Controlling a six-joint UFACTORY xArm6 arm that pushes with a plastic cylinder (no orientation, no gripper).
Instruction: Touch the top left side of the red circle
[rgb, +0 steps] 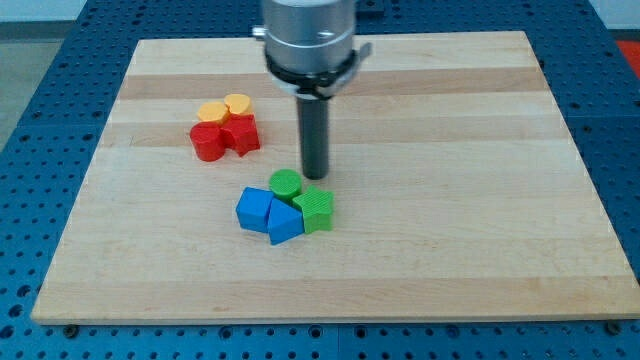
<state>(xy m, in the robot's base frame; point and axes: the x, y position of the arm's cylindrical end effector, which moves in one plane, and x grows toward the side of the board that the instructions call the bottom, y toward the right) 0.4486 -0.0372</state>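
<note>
The red circle (208, 141) sits left of centre on the wooden board (450, 200). It touches a red star-like block (241, 133) on its right. A yellow hexagon-like block (214, 110) and a yellow circle (238, 103) lie just above them. My tip (315, 177) is at the end of the dark rod, right of and below the red circle, about a hundred pixels away. The tip stands just above and right of the green circle (286, 183).
A green star (315, 208), a blue cube-like block (255, 209) and a blue triangular block (284, 221) cluster with the green circle below the tip. The board lies on a blue perforated table (40, 60).
</note>
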